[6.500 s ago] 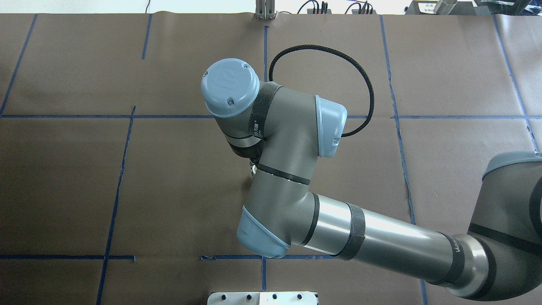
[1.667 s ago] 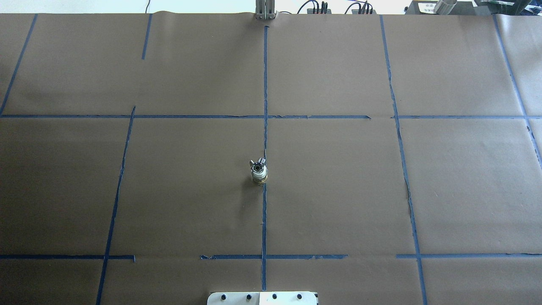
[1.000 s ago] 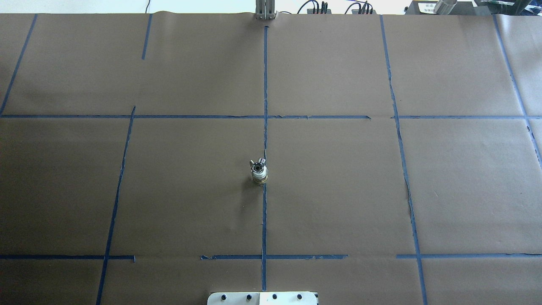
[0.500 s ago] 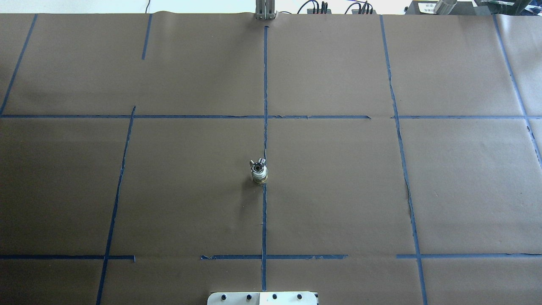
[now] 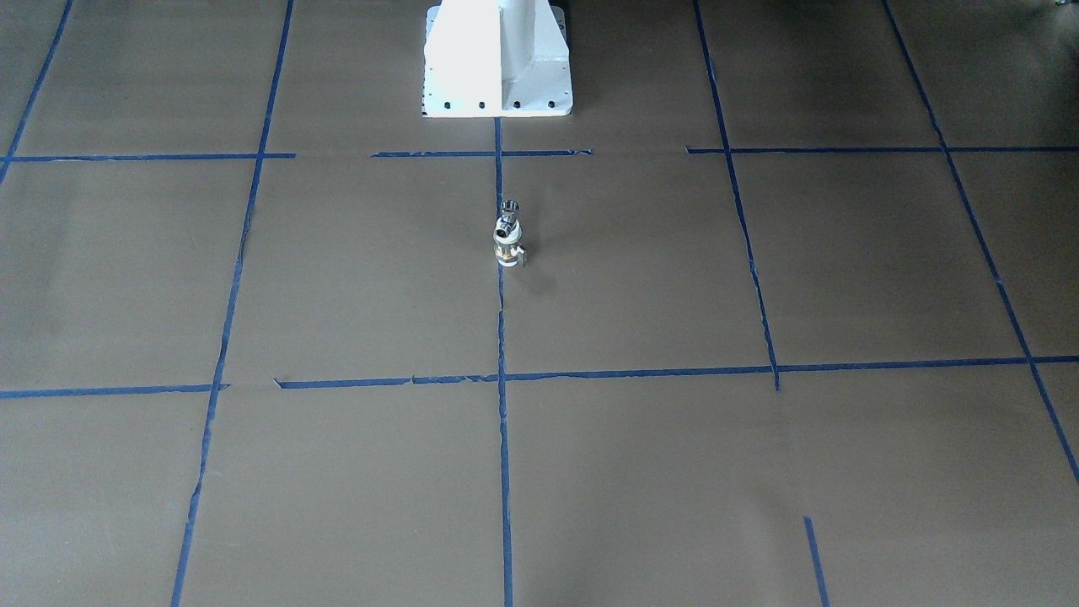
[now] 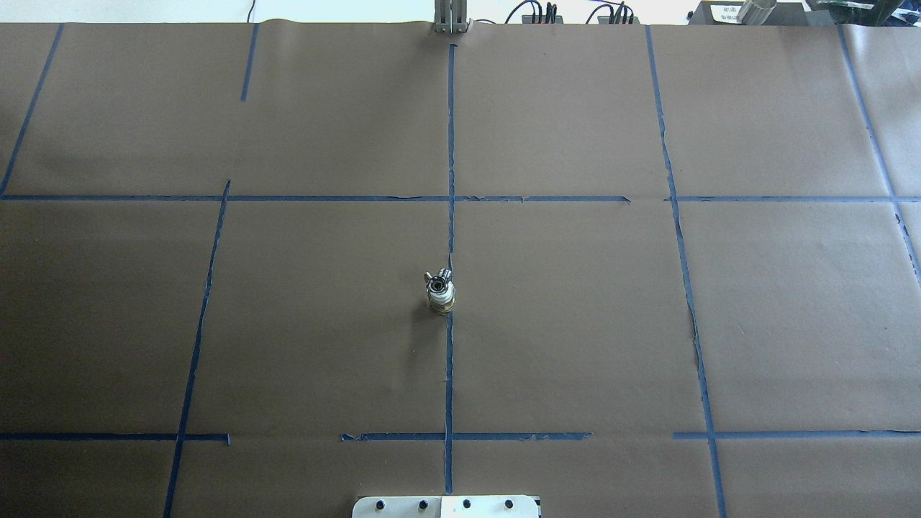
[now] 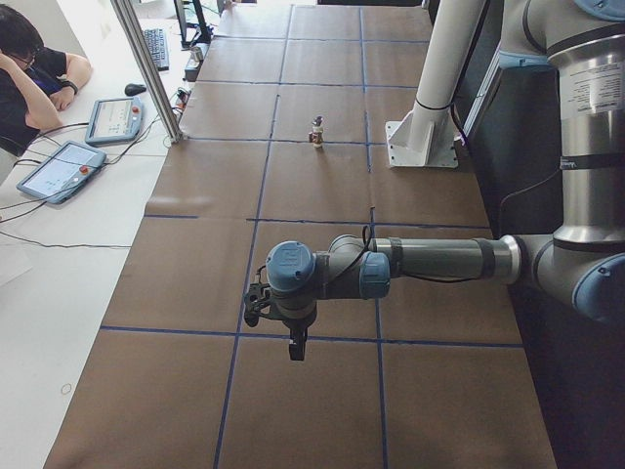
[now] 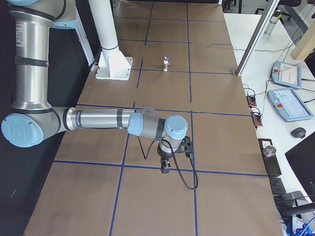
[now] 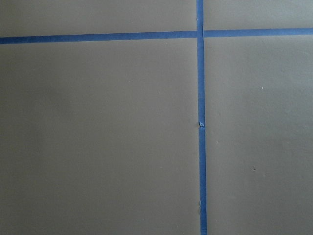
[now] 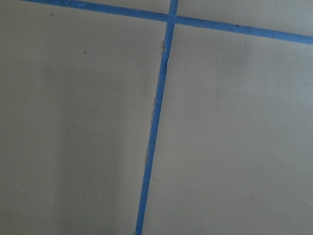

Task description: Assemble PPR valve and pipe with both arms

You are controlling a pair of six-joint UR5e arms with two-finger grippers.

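Matte brown paper table (image 6: 575, 324) gridded in blue tape (image 6: 450, 144), stubby white-and-brass PPR valve (image 6: 441, 295) upright on the centre line, shiny chrome pipe (image 6: 437, 276) on top, left gripper (image 7: 293, 352) and right gripper (image 8: 165, 169) jaws, honestly can't tell.

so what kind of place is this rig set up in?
Most likely a robotics lab workcell. The paper-covered table is marked with a blue tape grid, teach pendants lie on the side desk, and an operator sits beside them.
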